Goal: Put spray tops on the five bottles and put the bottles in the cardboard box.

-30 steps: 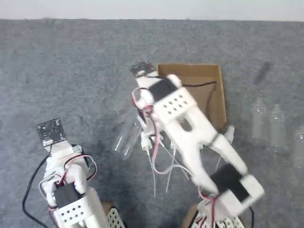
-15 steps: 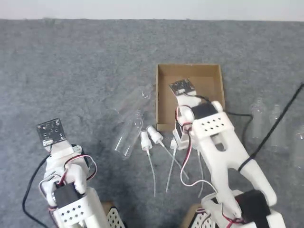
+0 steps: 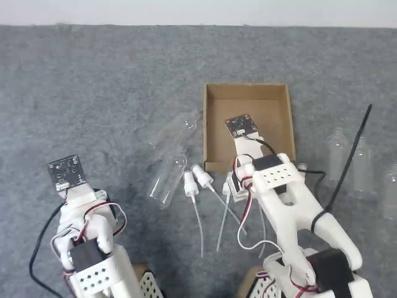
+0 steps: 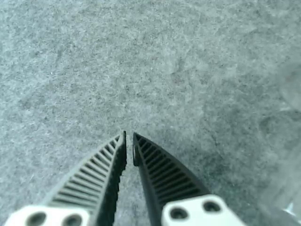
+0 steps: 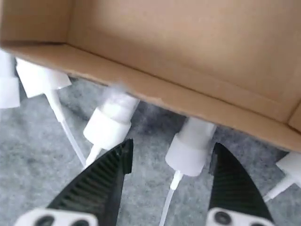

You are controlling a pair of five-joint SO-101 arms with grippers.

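Right gripper (image 5: 173,145) open, straddling a spray top (image 5: 189,151) lying on the carpet (image 5: 28,157) just beside the cardboard box (image 5: 155,94) wall; I'd drop straight and pinch it clear of that wall; left gripper (image 4: 129,137) closed on nothing.

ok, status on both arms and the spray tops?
Left pincer shut, over carpet. Right pincer open above a spray top by the box wall, another top close beside. Five bottles uncapped, outside the box.

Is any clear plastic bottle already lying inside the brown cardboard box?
No, in the high view two clear plastic bottles lie on the grey carpet beside the brown cardboard box, and others stand outside its walls.
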